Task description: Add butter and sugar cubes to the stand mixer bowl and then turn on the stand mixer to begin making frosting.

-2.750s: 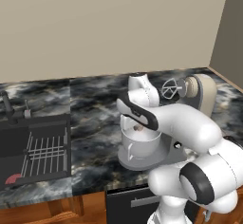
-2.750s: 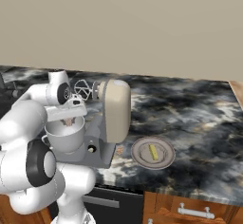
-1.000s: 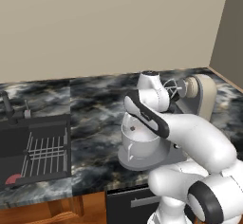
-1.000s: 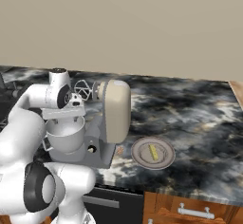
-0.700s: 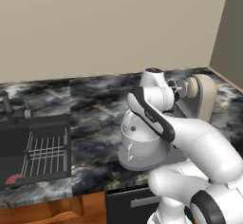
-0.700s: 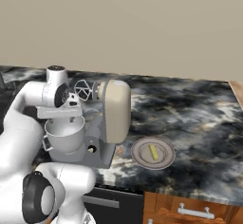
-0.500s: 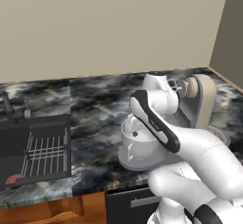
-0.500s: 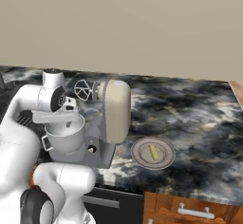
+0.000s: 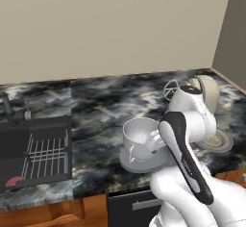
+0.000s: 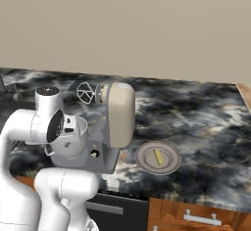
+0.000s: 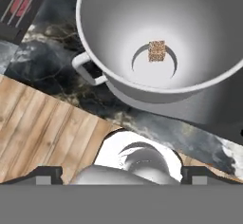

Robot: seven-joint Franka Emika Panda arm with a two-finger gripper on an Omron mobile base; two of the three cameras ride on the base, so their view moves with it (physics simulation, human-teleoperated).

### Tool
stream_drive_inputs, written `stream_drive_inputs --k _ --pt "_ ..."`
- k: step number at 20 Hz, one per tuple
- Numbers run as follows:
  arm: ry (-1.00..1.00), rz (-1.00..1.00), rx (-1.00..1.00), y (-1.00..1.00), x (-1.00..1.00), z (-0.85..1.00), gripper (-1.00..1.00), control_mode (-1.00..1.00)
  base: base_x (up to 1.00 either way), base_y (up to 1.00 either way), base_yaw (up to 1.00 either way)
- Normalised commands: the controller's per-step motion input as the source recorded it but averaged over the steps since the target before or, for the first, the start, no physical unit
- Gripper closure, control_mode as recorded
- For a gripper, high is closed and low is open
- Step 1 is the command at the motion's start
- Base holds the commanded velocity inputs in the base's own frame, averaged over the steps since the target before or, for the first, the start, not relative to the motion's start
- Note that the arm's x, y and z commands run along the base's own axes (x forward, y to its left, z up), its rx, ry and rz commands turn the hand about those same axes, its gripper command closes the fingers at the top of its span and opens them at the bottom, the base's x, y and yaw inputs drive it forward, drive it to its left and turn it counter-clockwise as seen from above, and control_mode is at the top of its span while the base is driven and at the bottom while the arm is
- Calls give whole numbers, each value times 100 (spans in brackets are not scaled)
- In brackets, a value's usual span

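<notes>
You have the gripper [image 11: 121, 173] spread wide, pinching nothing, sugar cube [image 11: 157, 51] lying centred in the stand mixer bowl [image 11: 99, 26], handle [image 11: 88, 69] at eight o'clock.

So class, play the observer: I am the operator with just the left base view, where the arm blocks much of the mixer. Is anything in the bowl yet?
Observer: Yes. In the hand view one sugar cube lies at the bottom of the stand mixer bowl.
Operator: And the butter?
Observer: In the right base view the butter lies on the grey plate, right of the stand mixer.
Operator: Are the jaws holding anything?
Observer: No. The hand view shows the gripper open with nothing between its tips.
</notes>
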Motion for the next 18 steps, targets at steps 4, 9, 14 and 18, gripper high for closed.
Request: stream_drive_inputs --k 4,9,14,18 --pt "-7 0 9 -69 -69 0 -100 -100 0 0 0" --pt "-7 0 11 -91 -26 0 -100 -100 0 0 0" --pt "-9 0 16 -88 -56 -10 -100 -100 0 0 0" --pt "0 -2 17 -100 -13 -30 -100 -100 0 0 0"
